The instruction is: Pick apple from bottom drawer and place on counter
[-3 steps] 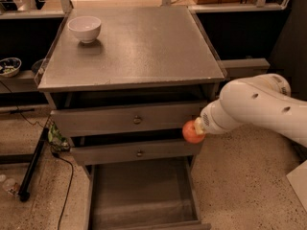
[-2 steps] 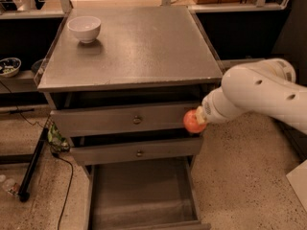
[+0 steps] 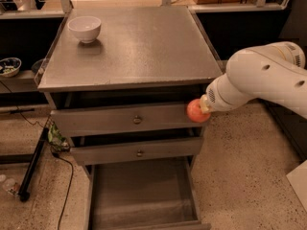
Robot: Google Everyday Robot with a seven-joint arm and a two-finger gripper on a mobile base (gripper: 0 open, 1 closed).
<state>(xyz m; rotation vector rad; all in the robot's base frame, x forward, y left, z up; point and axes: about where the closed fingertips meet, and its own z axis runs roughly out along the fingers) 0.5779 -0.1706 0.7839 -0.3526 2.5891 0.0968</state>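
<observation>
Below the brushed-metal counter's (image 3: 139, 47) edge, gripper (image 3: 201, 110) with round apple (image 3: 194, 112).

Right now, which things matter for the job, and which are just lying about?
Job: apple, held in the claw beside the knobbed drawers; open bottom drawer; counter.
Lying about: bowl on the counter; knobbed drawers; dish at left.

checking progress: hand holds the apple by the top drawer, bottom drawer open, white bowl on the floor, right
No: the camera view shows the white bowl on the counter, not the floor. The hand does hold the apple by the top drawer, bottom drawer open.
</observation>
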